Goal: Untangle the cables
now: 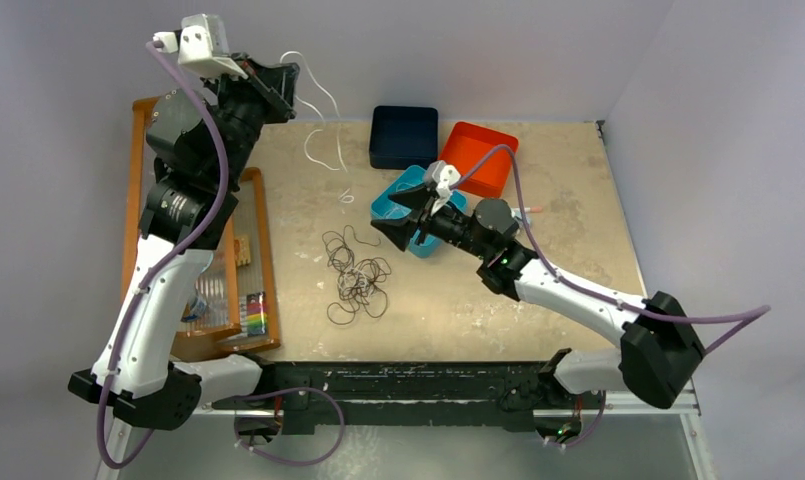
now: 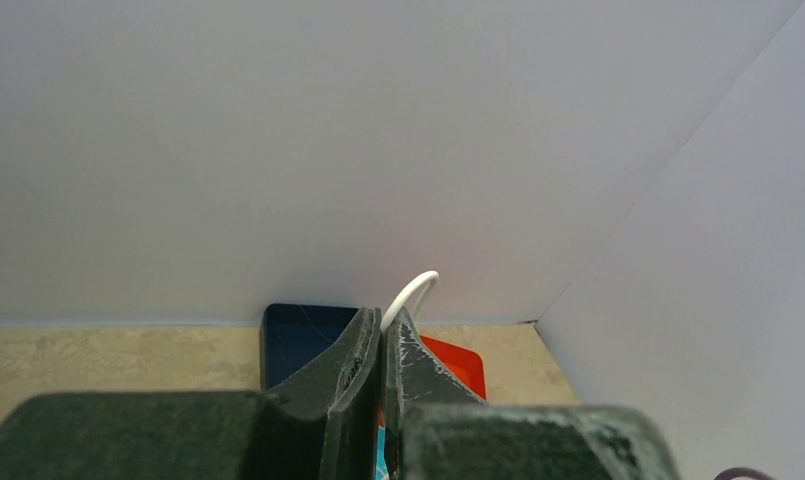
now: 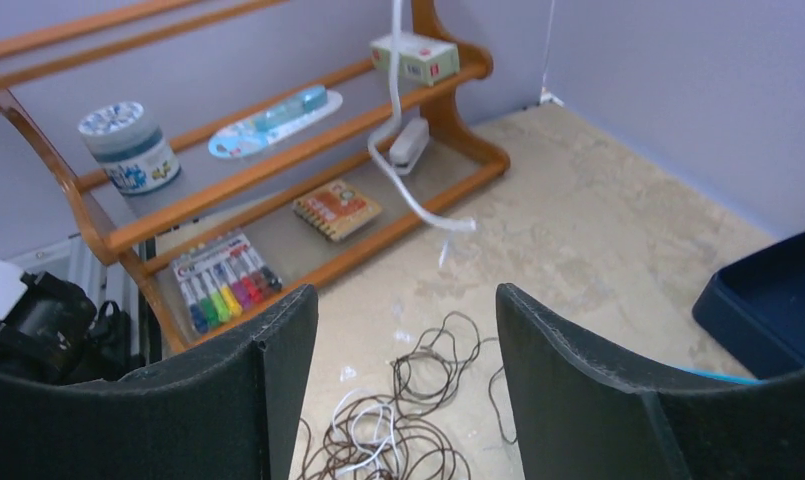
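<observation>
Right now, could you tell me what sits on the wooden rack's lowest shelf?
Coloured markers, an orange packet and a white block; the right gripper hides the shelf's near end.

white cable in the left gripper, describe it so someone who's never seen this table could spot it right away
Find the wooden shelf rack along the left edge of the table, then the left gripper raised above its far end. The white cable is pinched in its shut jaws and trails down toward the tabletop. Unlike the dark tangle lying mid-table, it is white and lifted.
</observation>
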You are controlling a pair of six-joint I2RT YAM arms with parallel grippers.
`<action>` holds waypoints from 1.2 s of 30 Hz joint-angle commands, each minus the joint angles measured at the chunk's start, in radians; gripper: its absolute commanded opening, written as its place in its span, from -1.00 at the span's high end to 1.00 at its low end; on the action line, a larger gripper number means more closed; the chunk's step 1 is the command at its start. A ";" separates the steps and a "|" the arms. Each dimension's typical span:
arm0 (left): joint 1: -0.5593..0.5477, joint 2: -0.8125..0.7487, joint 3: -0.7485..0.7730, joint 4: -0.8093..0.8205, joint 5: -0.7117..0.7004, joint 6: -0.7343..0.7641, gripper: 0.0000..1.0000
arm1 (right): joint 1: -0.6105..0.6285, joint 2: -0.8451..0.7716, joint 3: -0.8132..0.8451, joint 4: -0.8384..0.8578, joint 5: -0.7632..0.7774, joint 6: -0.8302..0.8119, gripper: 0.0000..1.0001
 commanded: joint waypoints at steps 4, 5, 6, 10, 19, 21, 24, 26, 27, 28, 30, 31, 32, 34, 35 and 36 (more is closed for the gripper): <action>-0.001 -0.042 -0.058 0.100 0.110 0.022 1.00 | -0.011 -0.094 0.075 0.049 0.010 -0.008 -0.42; -0.002 -0.042 -0.062 0.105 0.125 0.022 1.00 | -0.013 -0.092 0.084 0.054 0.000 -0.007 -0.43; 0.000 -0.044 -0.066 0.109 0.137 0.022 1.00 | -0.015 -0.085 0.095 0.057 -0.011 -0.006 -0.44; -0.001 -0.048 -0.085 0.137 0.167 0.013 1.00 | -0.021 -0.016 0.153 0.075 -0.068 0.007 -0.46; -0.001 -0.040 -0.080 0.153 0.193 -0.002 1.00 | -0.024 0.182 0.305 0.170 -0.137 0.053 -0.46; -0.001 -0.037 -0.077 0.154 0.198 -0.003 1.00 | -0.025 0.219 0.337 0.170 -0.141 0.056 -0.47; -0.001 -0.033 -0.075 0.154 0.204 -0.005 1.00 | -0.025 0.264 0.381 0.161 -0.126 0.058 -0.39; -0.001 -0.035 -0.077 0.156 0.204 -0.005 1.00 | -0.025 0.286 0.405 0.146 -0.104 0.053 -0.27; -0.002 -0.034 -0.078 0.156 0.205 -0.007 1.00 | -0.026 0.294 0.413 0.142 -0.102 0.050 -0.18; -0.001 -0.034 -0.078 0.156 0.206 -0.006 1.00 | -0.026 0.299 0.418 0.137 -0.103 0.047 -0.07; 0.000 -0.038 -0.080 0.152 0.205 -0.004 1.00 | -0.026 0.302 0.421 0.128 -0.105 0.043 0.17; -0.001 -0.038 -0.082 0.151 0.201 -0.001 1.00 | -0.026 0.302 0.419 0.124 -0.106 0.041 0.29; -0.001 -0.042 -0.087 0.151 0.197 0.000 1.00 | -0.026 0.300 0.415 0.119 -0.106 0.038 0.44; 0.000 -0.042 -0.092 0.149 0.191 0.002 1.00 | -0.026 0.290 0.400 0.114 -0.102 0.037 0.67; -0.002 -0.041 -0.096 0.148 0.188 0.003 1.00 | -0.026 0.285 0.395 0.111 -0.101 0.036 0.80; -0.001 -0.039 -0.096 0.145 0.182 0.002 1.00 | -0.026 0.279 0.388 0.104 -0.100 0.036 0.91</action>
